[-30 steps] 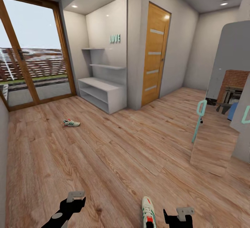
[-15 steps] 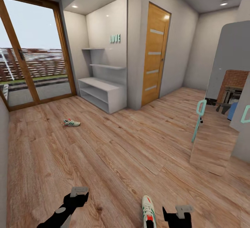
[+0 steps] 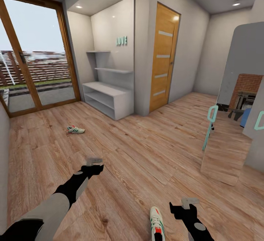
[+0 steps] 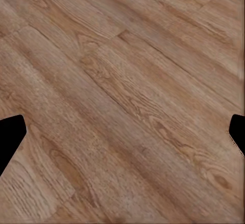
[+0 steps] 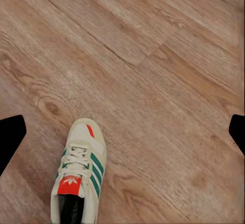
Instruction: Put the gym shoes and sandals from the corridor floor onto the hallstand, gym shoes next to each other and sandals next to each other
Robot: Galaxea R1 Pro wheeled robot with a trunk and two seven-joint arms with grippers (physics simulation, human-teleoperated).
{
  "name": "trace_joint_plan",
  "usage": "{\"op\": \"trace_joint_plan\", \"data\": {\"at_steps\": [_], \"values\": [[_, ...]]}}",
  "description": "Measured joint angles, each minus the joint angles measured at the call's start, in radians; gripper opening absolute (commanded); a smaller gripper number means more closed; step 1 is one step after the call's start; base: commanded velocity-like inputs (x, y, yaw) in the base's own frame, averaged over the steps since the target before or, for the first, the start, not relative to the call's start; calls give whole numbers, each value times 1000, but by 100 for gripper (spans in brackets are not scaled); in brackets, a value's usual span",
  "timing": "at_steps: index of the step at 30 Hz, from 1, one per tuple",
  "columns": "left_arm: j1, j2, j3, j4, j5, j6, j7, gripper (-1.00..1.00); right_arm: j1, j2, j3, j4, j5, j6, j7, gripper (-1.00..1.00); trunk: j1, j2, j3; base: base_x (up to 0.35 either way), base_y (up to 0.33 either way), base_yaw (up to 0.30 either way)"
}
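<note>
My left hand (image 3: 94, 163) and right hand (image 3: 183, 206) both hang spread wide and empty over the corridor floor (image 3: 139, 153). One gym shoe (image 5: 79, 175) lies just beside my right hand; the other gym shoe (image 3: 75, 130) lies well apart, nearer the hallstand (image 3: 108, 99).

Cream gym shoe (image 5: 79, 175), green stripes, red-orange tongue; wood-grain floor (image 3: 139, 153).

wood-plank floor (image 3: 139, 160), near sneaker (image 3: 157, 223), far sneaker (image 3: 75, 130)
</note>
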Motion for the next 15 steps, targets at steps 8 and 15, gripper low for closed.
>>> {"op": "trace_joint_plan", "data": {"at_steps": [8, 15], "values": [[-3, -14, -105, -5, 1, 4, -2, 100, -9, -1, 5, 117, 0, -5, -22, 100, 0, 0, 0, 0, 0, 0], [1, -11, -139, -29, 6, 10, -3, 100, -9, 0, 7, 170, -1, -7, -21, 100, 0, 0, 0, 0, 0, 0]]}}
